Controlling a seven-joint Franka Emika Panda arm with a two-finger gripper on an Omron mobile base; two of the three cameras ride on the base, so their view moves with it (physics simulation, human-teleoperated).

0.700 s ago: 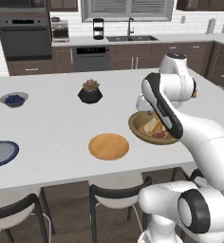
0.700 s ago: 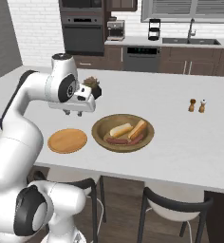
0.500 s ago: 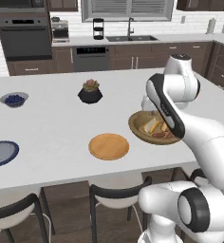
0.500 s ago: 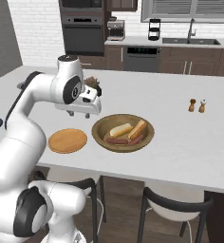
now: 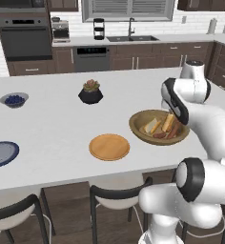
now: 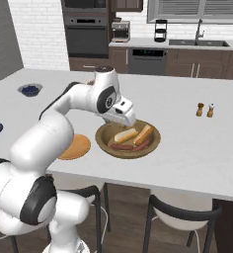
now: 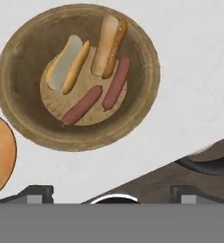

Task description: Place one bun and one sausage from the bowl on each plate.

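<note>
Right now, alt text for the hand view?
Top-down look at the wooden bowl holding two buns and two sausages, on a white counter. The orange plate edges in at left; the open gripper sits at bottom.

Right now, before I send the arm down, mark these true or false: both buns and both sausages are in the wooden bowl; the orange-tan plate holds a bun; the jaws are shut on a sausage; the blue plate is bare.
1. Two buns and two sausages lie in the wide brown wooden bowl: true.
2. The flat orange-tan plate holds a bun: false, it is bare.
3. The jaws are shut on a sausage: false, the gripper is open above the bowl, holding nothing.
4. The grey-blue plate is bare: true.
</note>
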